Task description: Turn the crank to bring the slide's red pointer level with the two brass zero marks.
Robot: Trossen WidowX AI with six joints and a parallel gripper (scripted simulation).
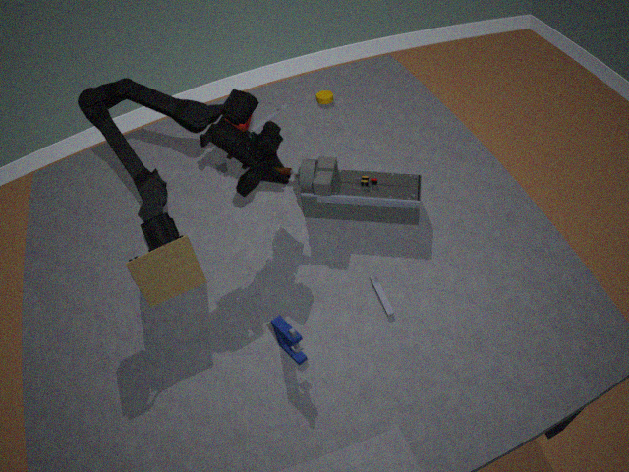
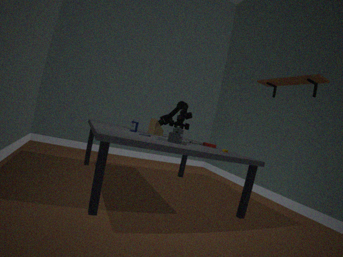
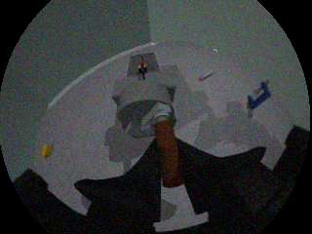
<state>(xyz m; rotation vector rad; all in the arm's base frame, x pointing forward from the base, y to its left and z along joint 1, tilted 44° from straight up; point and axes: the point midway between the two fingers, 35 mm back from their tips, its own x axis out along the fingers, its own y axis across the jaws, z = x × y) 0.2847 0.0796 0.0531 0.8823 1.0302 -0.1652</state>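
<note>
Fingers: clenched on the brown crank handle
Crank handle: at the near end of the grey slide machine, beside its rounded housing
Red pointer: on the machine's top, just beyond the brass marks from the housing, not level
Yellow disc: on the bench, apart from the machine
Grey bar: on the machine's other side
Blue clamp-like object: farther from the machine than the bar

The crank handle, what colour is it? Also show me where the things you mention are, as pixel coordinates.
Reddish brown; the wrist view shows the crank handle [image 1: 282,171] [image 3: 168,153] best.
</note>
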